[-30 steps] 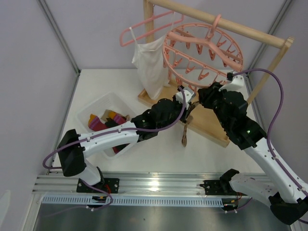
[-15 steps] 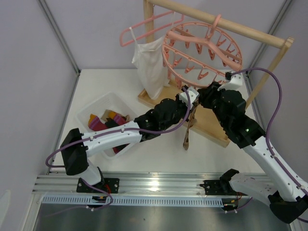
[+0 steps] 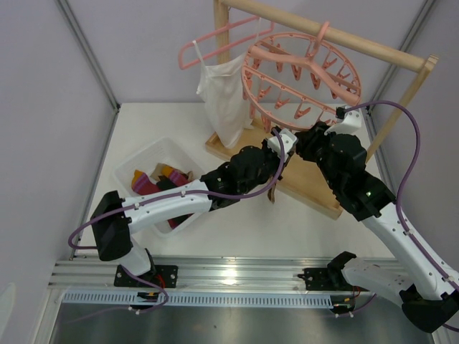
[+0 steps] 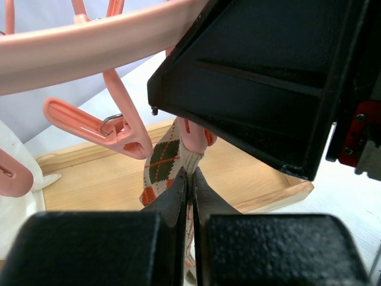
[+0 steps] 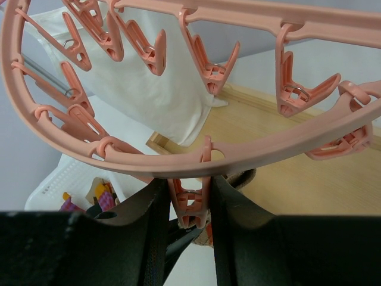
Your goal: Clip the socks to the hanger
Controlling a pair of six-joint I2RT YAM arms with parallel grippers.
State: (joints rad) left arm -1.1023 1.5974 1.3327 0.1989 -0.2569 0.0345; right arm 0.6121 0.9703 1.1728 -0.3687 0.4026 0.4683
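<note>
White table [image 3: 237,222] seen from above, with the round pink hanger [image 3: 301,72] on a wooden rack [image 3: 315,188]. The left gripper [image 3: 281,154] and right gripper [image 3: 301,143] meet under the hanger's near rim. An argyle sock [image 3: 274,188] dangles from the left one, and the other socks [image 3: 147,183] lie in the bin [image 3: 140,159] (far left).

Left wrist: fingers clenched on the argyle sock [image 4: 162,161], its top edge just under a pink clip [image 4: 193,132].

Right wrist: fingers [image 5: 152,208] squeezing that clip [image 5: 189,205], which hangs from the hanger ring [image 5: 250,159]; the sock edge peeks out beside it.
</note>
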